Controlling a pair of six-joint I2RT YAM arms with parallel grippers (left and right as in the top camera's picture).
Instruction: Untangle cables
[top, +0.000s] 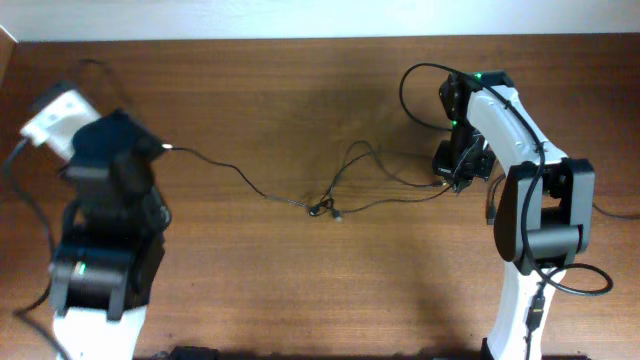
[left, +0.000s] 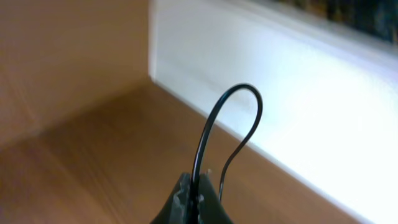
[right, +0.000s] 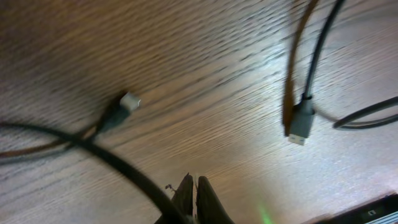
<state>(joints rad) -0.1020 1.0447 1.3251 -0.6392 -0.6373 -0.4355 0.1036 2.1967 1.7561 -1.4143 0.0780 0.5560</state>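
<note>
Thin black cables (top: 322, 207) lie tangled at the table's middle, with loops (top: 368, 158) reaching toward the right arm. One strand runs left to my left gripper (top: 160, 147), which is shut on it. In the left wrist view the cable (left: 247, 93) arcs up out of the shut jaws (left: 198, 190). My right gripper (top: 452, 178) is low over the table with its jaws (right: 194, 186) shut. A black cable (right: 118, 160) passes close beside its left finger. Two plugs lie ahead of it, one silver-tipped (right: 127, 102) and one larger (right: 301, 123).
The wooden table (top: 300, 90) meets a white wall at the back (left: 298, 93). A white piece at the far left is part of the left arm. Thicker black arm cables hang near the right arm (top: 415, 95) and its base (top: 575, 285).
</note>
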